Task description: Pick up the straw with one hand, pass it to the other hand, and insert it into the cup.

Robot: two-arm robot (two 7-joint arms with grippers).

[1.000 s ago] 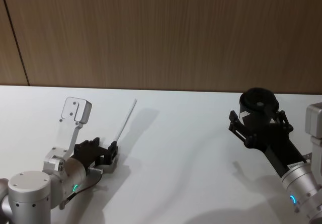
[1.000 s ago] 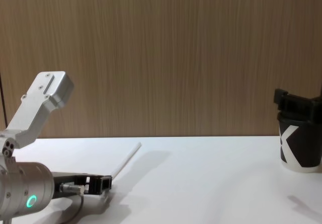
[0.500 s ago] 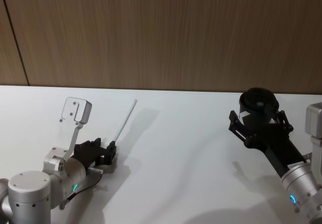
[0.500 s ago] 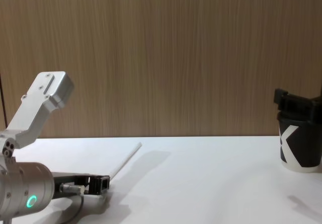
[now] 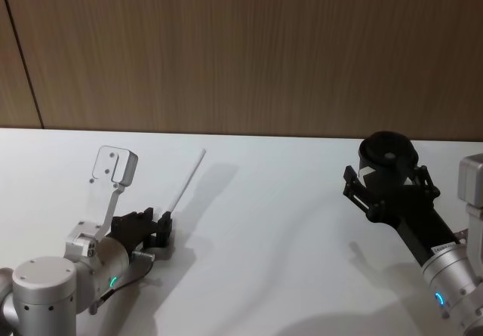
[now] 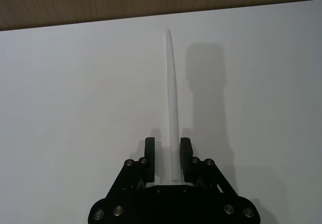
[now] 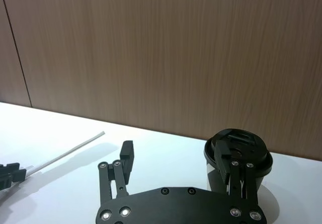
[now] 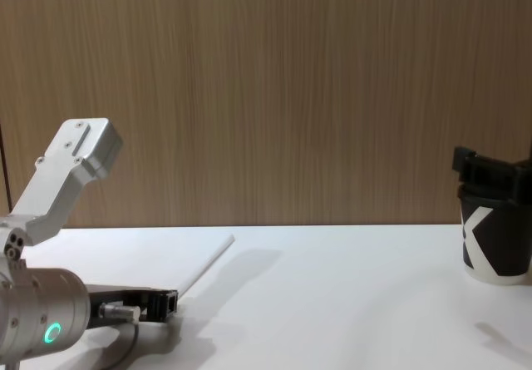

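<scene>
Black left gripper sits low on the white table at far left, wrist lying almost flat. Straw has its near end between the two fingers. Its far end points away toward the wood wall, slanting a little to the right.

Fingers: narrowly spread, one either side of the straw. Left wrist view shows one finger at or against the tube and a sliver of table on the other side, so I judge it not pinched yet. Whether the far tip is lifted off the surface: cannot tell.

Handling estimate:
- Thin hollow tube, very light and smooth.
- Likely to roll or skid if nudged sideways.
- Likely to flatten or kink under a hard squeeze.
- Best hold looks to be where the fingers are now, near one end, with light pressure. That leaves most of the length free for the second grip and for the end that goes in.

Right gripper hangs at far right, fingers spread wide, holding nothing. Cup stands upright on the table just beyond it, well apart from the straw. Contact between a finger and the rim: cannot tell.
</scene>
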